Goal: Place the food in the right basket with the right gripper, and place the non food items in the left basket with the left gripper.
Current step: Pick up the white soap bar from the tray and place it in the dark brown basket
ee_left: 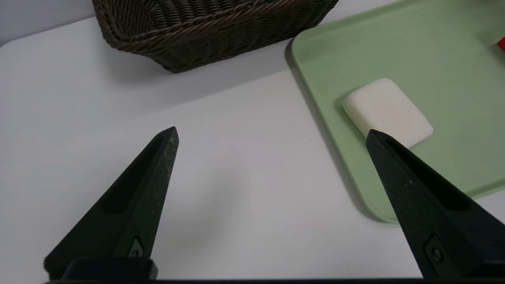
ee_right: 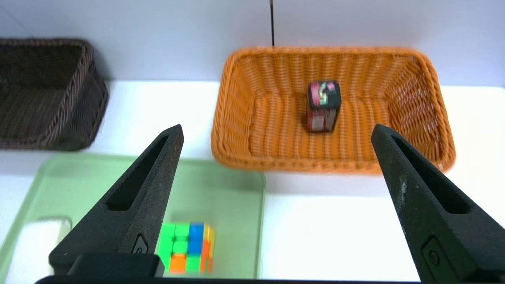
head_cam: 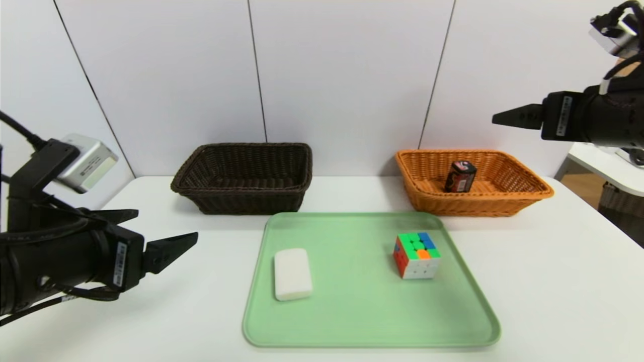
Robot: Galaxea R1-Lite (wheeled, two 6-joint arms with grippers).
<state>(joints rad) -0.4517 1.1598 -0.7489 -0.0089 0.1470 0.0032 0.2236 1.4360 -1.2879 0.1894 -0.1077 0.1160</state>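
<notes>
My left gripper (ee_left: 272, 132) moves above the pale, smooth tabletop (head_cam: 201, 301), beside the green tray (head_cam: 352, 322); its fingers are spread wide, with nothing between them. My right gripper (ee_right: 277, 128) moves, raised, on the orange basket's side, its fingers also wide apart and empty.

On the tray, towards its left side, lies the white bar (head_cam: 293, 274), a rounded, matte block (soap, by its look); I judge it light and firm, a little slippery, its edges easily dented; I would take it across its narrow width, squeezing gently. Towards the tray's right side sits the puzzle cube (head_cam: 416, 255), with green, blue, orange, red and white faces; it should be light and stiff, though its layers may twist if I pinch off-centre; opposite flat sides, gripped squarely, would suit.

The small black packet (head_cam: 460, 176), boxy and upright, stands inside the shallow orange wicker basket (head_cam: 483, 207); the dark brown basket (head_cam: 251, 203) is deeper, its weave coarse and ridged.
</notes>
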